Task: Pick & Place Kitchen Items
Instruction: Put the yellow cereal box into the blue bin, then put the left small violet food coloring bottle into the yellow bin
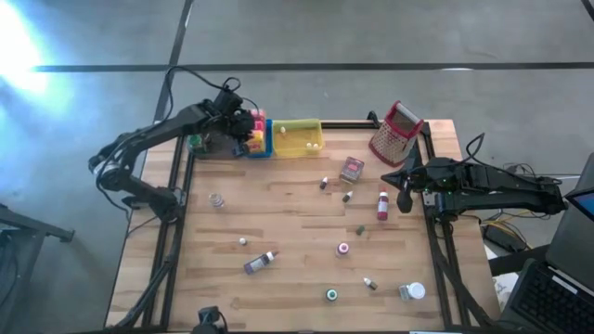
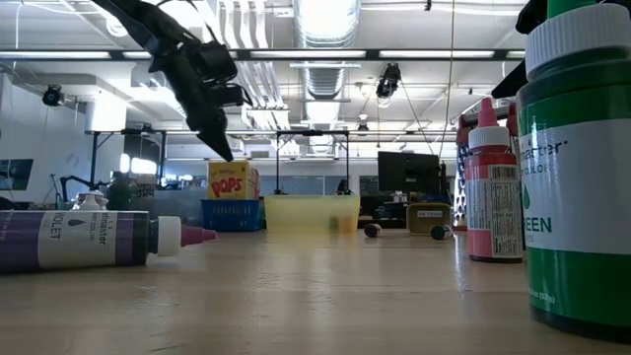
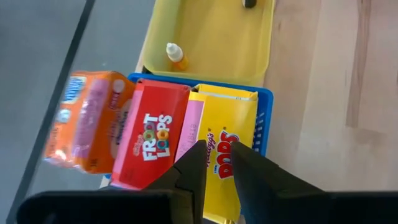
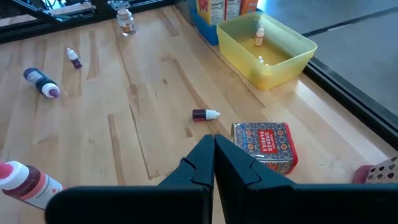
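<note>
While the right pincer (image 1: 406,199) waits shut beside scattered bottles, the left pincer (image 3: 216,163), narrowly parted and apparently empty, hovers over the upright yellow box (image 3: 227,155) in the blue tray (image 3: 266,118).

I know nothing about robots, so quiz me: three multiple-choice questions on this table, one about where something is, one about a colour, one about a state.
1. Where does the left gripper hang?
A. over the blue tray of boxes
B. over the metal grater
C. over the table's near edge

2. What colour is the tray beside the blue tray?
A. grey
B. yellow
C. white

3. How are the right gripper's fingers?
A. wide open
B. shut on a bottle
C. shut, holding nothing

Answers: 1 A, its wrist view looks down on the Froot Loops box and Pops box in that tray. 2 B, it shows yellow in every view. 3 C, the fingers meet with nothing between.
</note>
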